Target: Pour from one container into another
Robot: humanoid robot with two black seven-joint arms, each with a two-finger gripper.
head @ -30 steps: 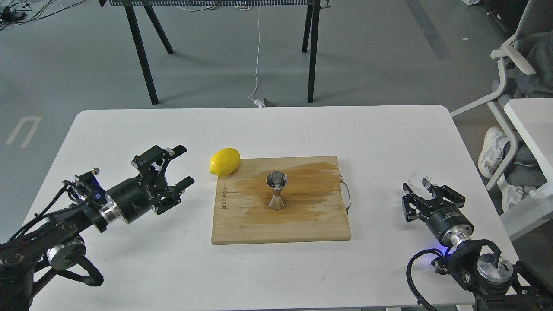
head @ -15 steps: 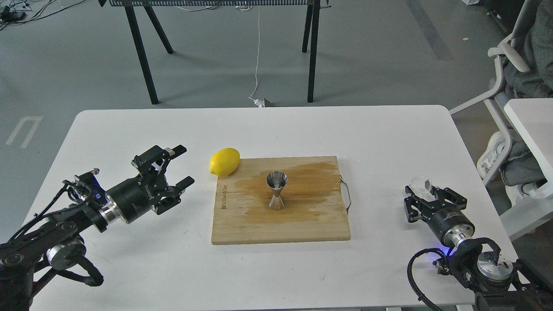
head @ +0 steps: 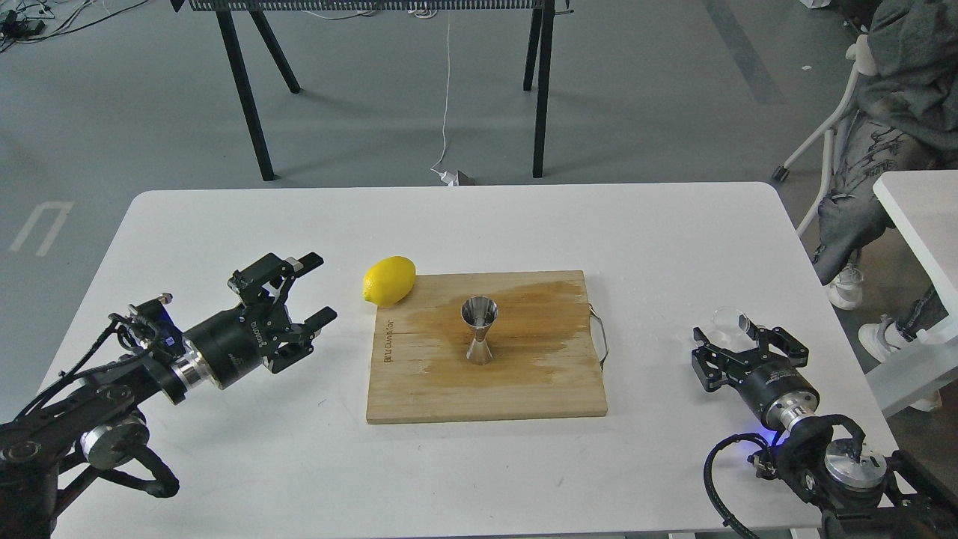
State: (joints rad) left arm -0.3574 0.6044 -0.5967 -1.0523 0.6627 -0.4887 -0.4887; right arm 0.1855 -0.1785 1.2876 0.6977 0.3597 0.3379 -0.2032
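Observation:
The tiny clear glass cup (head: 728, 320) stands on the white table (head: 464, 224) at the right. My right gripper (head: 739, 333) lies low right in front of it, its jaws spread, and its fingertips flank the cup's near side. The steel jigger (head: 479, 329) stands upright in the middle of the wooden board (head: 486, 389), far left of the cup. On the table's left side my left gripper (head: 318, 288) hovers open and holds nothing, pointing toward the board.
A yellow lemon (head: 389, 281) lies at the board's far left corner. A dark wet stain (head: 539, 314) covers the board's far half. A metal handle (head: 601, 337) sticks out of the board's right edge. A seated person (head: 883, 135) is beyond the table's right edge.
My right gripper has sunk slightly toward the table, and its jaws stand a little wider now. The person at the right has shifted. The left arm is still.

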